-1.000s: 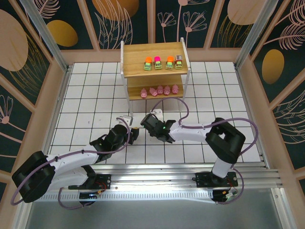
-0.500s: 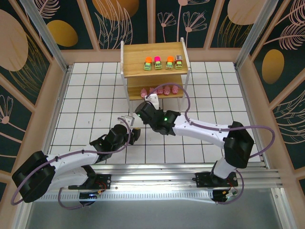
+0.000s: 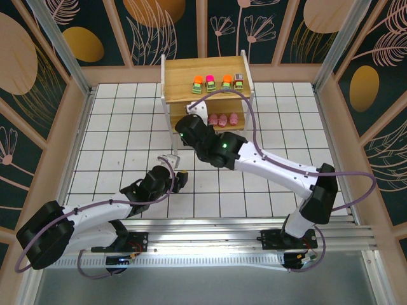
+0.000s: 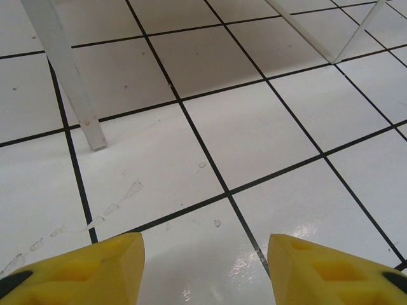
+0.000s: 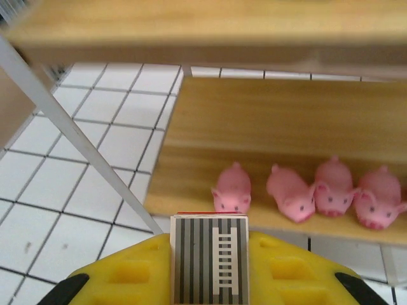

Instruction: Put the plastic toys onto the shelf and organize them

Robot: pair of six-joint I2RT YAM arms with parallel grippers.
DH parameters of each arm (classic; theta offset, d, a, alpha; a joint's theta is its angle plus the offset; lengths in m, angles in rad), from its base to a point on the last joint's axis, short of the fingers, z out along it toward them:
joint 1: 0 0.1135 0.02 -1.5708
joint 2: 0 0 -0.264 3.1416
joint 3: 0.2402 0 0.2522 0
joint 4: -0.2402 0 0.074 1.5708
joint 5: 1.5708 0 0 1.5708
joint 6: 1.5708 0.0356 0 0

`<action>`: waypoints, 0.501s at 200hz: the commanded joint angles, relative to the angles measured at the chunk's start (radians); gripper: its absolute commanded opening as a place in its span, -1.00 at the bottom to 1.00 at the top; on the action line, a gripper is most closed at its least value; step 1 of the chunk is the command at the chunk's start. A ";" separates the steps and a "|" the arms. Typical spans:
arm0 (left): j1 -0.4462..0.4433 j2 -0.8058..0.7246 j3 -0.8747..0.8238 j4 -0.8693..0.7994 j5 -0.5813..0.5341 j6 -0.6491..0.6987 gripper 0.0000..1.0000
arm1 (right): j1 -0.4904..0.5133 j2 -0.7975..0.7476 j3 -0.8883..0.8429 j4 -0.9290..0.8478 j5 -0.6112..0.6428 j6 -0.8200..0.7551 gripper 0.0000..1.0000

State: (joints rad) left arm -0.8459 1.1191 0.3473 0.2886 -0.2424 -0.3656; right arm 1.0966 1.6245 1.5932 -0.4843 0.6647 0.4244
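Right tool [image 5: 208, 270]: yellow fingers closed narrowly on the ladder-striped toy [image 5: 208, 244], a small block whose grey-and-black striped top bears a ladder motif. Left tool [image 4: 205, 267]: fingers moderately apart with nothing between them, low over the bare table [image 4: 254, 127], near a white shelf leg [image 4: 70, 76].

Change over the last second: the right arm has swung out from mid-table, so the right tool [image 3: 183, 124] now stands at the left front of the shelf [image 3: 181, 70], level with its lower tier; the left tool [image 3: 175, 176] has not shifted. Reading: this looks like the last loose toy on its way to a place; four green blocky toys [image 3: 218, 83] already line the upper tier, so the carried one probably belongs beside them and would need lifting from its present height.

Differences between views: the right wrist view gives the grip and four pink pigs [image 5: 289, 190] in a row on the lower tier [image 5: 254, 127], the leftmost just beyond the held toy; the top view, where the arm covers part of that row, gives instead the upper tier's contents and both arms' positions; the left wrist view alone confirms that the left tool carries nothing.
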 commanded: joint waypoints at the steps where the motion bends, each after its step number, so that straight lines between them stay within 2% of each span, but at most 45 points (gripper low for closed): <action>1: 0.005 0.010 -0.007 0.029 0.008 0.022 0.08 | 0.008 0.048 0.114 -0.039 0.070 -0.062 -0.72; 100: 0.005 0.013 -0.006 0.029 0.005 0.026 0.08 | -0.027 0.270 0.586 -0.123 0.090 -0.190 -0.71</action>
State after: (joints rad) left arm -0.8459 1.1252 0.3473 0.2886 -0.2428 -0.3588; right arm 1.0832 1.8496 2.0686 -0.5602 0.7181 0.2802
